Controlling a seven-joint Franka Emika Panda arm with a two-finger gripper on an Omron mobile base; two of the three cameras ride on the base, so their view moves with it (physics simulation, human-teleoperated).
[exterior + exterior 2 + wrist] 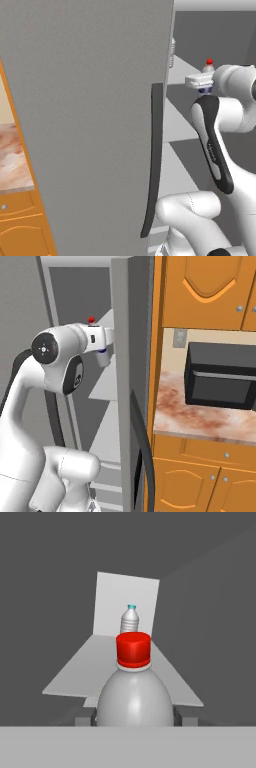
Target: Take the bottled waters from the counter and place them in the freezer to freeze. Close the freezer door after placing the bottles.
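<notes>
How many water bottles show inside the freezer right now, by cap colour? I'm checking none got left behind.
Red-capped bottle, held in the gripper over the white shelf: 1
Light-blue-capped bottle, standing at the back of the shelf: 1
Total: 2

No readable text — bottle labels, microwave, doors all unmarked.

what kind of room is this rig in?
A rendered home kitchen, most likely. Signs: a black microwave on a reddish marbled counter over orange wooden cabinets, and beside them a tall grey freezer standing open, its white shelf holding a water bottle.
</notes>
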